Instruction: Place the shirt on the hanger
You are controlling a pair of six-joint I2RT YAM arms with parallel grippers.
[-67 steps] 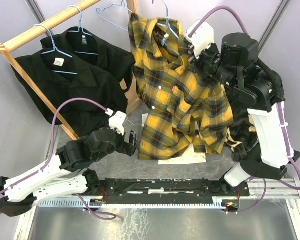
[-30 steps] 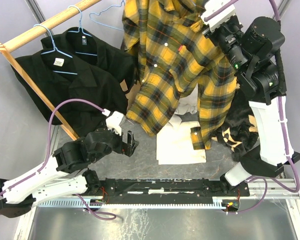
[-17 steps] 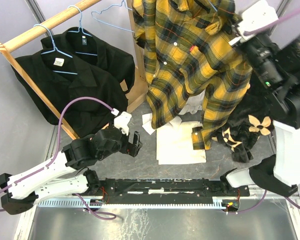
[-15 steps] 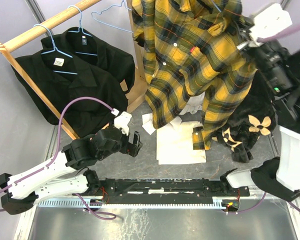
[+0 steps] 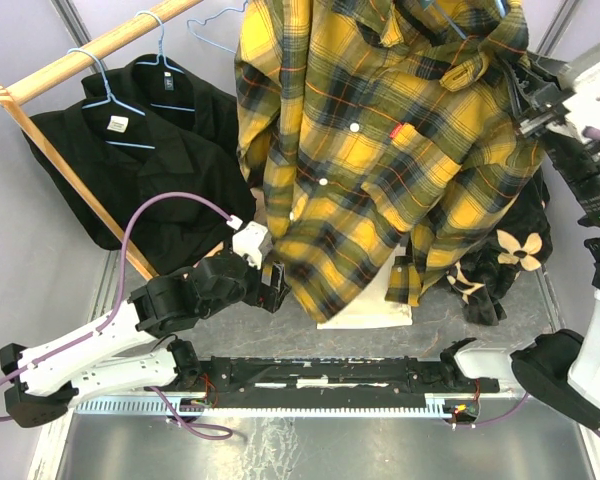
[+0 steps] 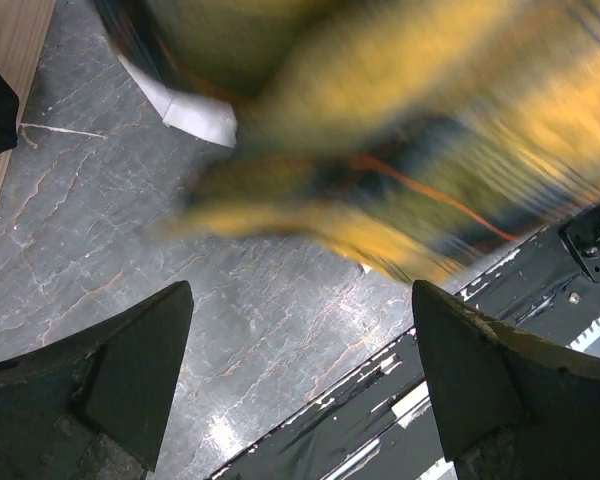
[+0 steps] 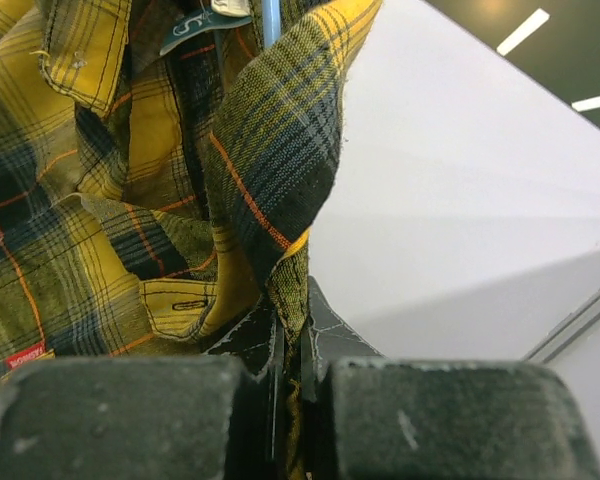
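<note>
Two arms are seen in the top view. The shirt [image 5: 380, 150] is held high over the surface [image 5: 180, 330], front closed and hem hanging just above a white cloth [image 5: 365, 305]. The right end effector [image 5: 528, 100] sits at the shirt's right shoulder edge. The left end effector [image 5: 273, 285] is parked low, just beside the hem, with its jaws spread and nothing between them. Two black shirts [image 5: 150, 150] are hung on the wooden rail [image 5: 100, 45] at left.

Left wrist: both fingers are wide apart, with only bare surface between them. Plaid is seen above as a blur, clear of the fingers.

Right wrist: the jaws are clamped tight on a thin fold of plaid at the collar or shoulder edge. The hanger [image 7: 270, 20] is seen as a blue wire running down into the neck beside the label.

Judgement: the hanger appears to be threaded through the neck. Whether both shoulders are seated on the wire cannot be told from these views.

To do the step well:
- The right pinch should be kept firm, so the weight is not dumped onto one side.
- The loose front or hem should be taken by the left end effector to steady the swing.
- The far shoulder should be tugged square over the wire.
- Release should wait until the collar is centred under the hook. A lopsided load is likely to slide off thin wire.
</note>
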